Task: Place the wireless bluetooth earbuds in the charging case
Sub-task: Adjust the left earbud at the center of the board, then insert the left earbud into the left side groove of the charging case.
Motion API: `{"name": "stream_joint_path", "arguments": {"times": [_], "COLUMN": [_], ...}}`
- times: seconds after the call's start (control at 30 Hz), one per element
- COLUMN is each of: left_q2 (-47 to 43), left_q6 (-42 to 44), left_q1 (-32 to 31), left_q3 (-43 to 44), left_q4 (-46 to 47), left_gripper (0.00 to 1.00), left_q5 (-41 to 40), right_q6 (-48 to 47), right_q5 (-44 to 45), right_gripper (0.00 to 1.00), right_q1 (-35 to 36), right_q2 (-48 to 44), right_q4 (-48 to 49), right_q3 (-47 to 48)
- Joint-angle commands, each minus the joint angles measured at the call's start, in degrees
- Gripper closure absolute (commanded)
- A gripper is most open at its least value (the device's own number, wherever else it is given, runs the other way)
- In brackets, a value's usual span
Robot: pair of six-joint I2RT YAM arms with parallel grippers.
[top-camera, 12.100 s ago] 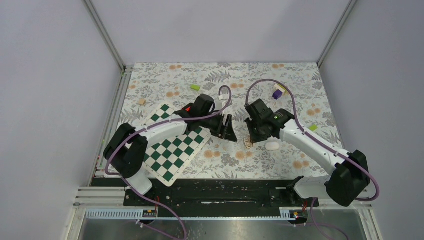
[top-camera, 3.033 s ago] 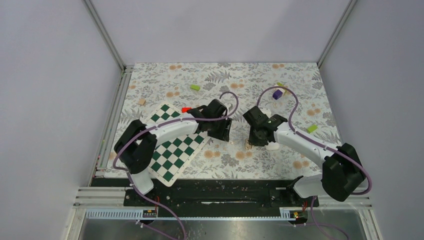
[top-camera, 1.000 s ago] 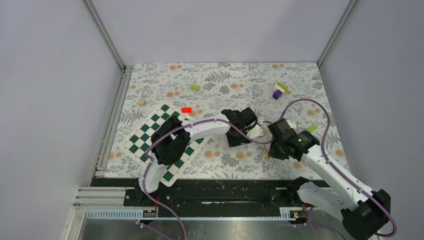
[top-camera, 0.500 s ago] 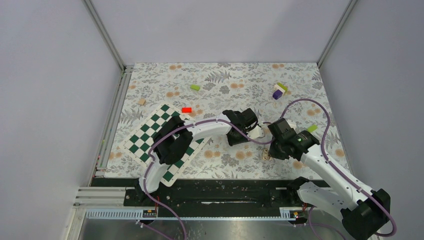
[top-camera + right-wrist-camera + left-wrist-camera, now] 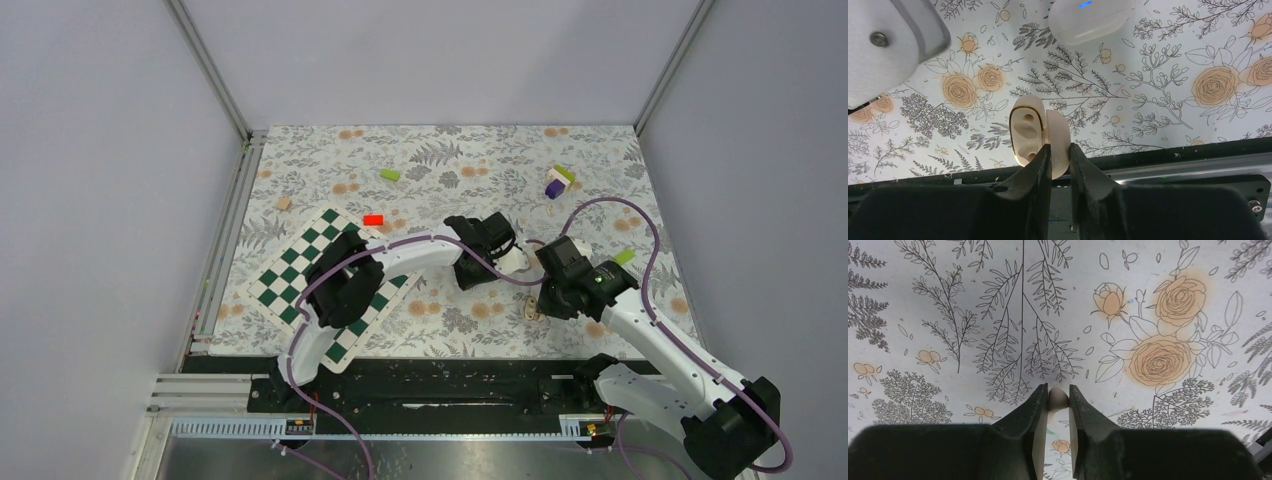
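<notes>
The charging case [image 5: 1028, 131] is cream with a gold rim. It hangs open, its two earbud hollows facing left in the right wrist view. My right gripper [image 5: 1060, 147] is shut on its other half and holds it above the floral mat near the table's front edge [image 5: 529, 309]. A small beige earbud [image 5: 1058, 397] sits between the fingertips of my left gripper [image 5: 1058, 390], both fingers touching it, just over the mat. No other earbud shows.
A white rounded case-like object [image 5: 1090, 20] with a blue light lies on the mat beyond the held case, next to the left arm [image 5: 513, 262]. A chessboard [image 5: 300, 285] lies at the left. Small coloured blocks [image 5: 556, 181] are scattered at the back.
My left gripper's jaws have closed in onto the earbud. The left gripper has moved down and turned, the right one has moved sideways, and the right gripper still holds the case.
</notes>
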Motion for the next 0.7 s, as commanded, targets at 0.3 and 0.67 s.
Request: {"name": "stream_joint_path", "arguments": {"times": [0.3,0.67], "left_q2": [-7.60,-24.78], "left_q6": [-9.23,-22.79], "left_q1": [6.74,13.66], "left_q3": [3.19,-9.87], "left_q4": [-0.06,21.70], "left_gripper": [1.00,1.00], "left_q5": [12.25,22.47], "right_q6": [-1.02,-1.55], "right_q5": [-0.95,-4.62], "right_gripper": [1.00,1.00], "right_q1": [-0.15,-0.15], "right_q2": [-0.74,3.07], "right_q4": [1.80,5.18], "right_q3": [2.14,6.25]}}
